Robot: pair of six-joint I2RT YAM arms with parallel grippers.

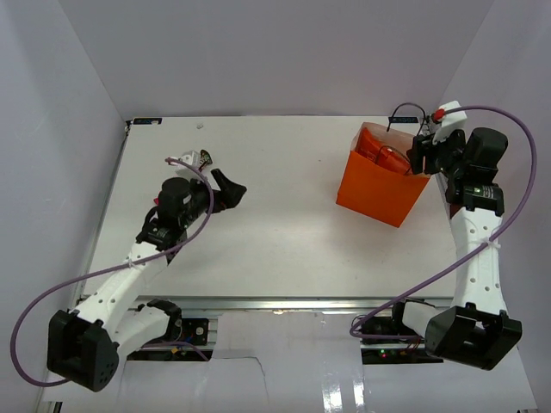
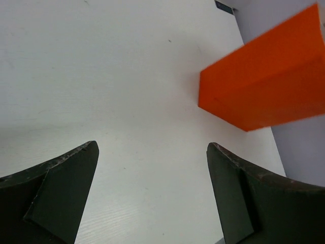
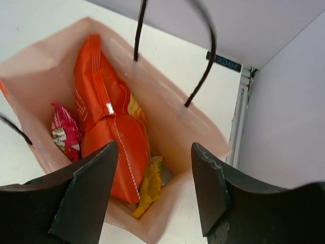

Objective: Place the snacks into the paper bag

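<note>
The orange paper bag (image 1: 377, 191) stands upright at the back right of the table. Inside it lie snacks: a large red-orange chip bag (image 3: 109, 127), a magenta packet (image 3: 65, 133) on its left and a yellow packet (image 3: 150, 187) at the bottom. My right gripper (image 3: 155, 147) hovers over the bag's mouth, open, with nothing between its fingers; from above it sits at the bag's right rim (image 1: 419, 155). My left gripper (image 2: 152, 147) is open and empty above bare table at centre left (image 1: 228, 188), facing the bag (image 2: 269, 91) from a distance.
Thin black loop handles (image 3: 203, 66) stand up from the bag's rim just ahead of the right fingers. A small silvery thing (image 1: 203, 158) lies by the left arm's cable. Walls close in the table at the back and on both sides.
</note>
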